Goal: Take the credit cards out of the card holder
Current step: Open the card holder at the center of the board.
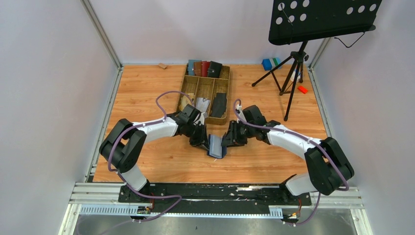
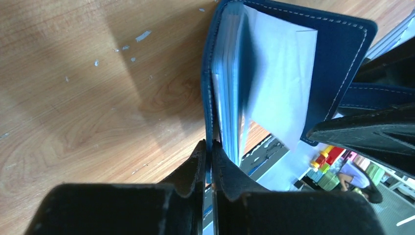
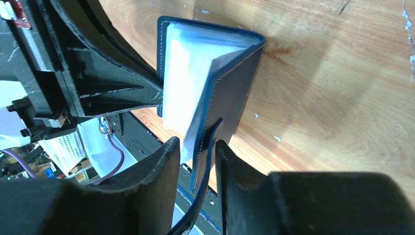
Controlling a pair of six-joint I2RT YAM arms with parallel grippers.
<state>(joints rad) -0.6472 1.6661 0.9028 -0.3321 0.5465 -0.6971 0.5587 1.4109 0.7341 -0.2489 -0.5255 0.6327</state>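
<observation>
The navy-blue card holder [image 1: 215, 146] hangs half open between my two grippers, just above the wooden table near its front middle. My left gripper [image 1: 205, 139] [image 2: 209, 147] is shut on the edge of one cover [image 2: 342, 49]. My right gripper [image 1: 226, 140] [image 3: 198, 147] is opening around the other cover [image 3: 240, 83] and its side tab. Clear plastic sleeves [image 2: 279, 83] [image 3: 188, 73] sit inside the covers, one standing out at an angle. The right fingers [image 2: 362, 132] show at the edge of the left wrist view.
A wooden compartment tray [image 1: 203, 88] lies behind the grippers, with brown, red, black and teal holders [image 1: 205, 68] at its far end. A music stand's tripod [image 1: 293, 73] stands at back right, with a blue block [image 1: 266, 63] and a red piece [image 1: 302, 89] nearby.
</observation>
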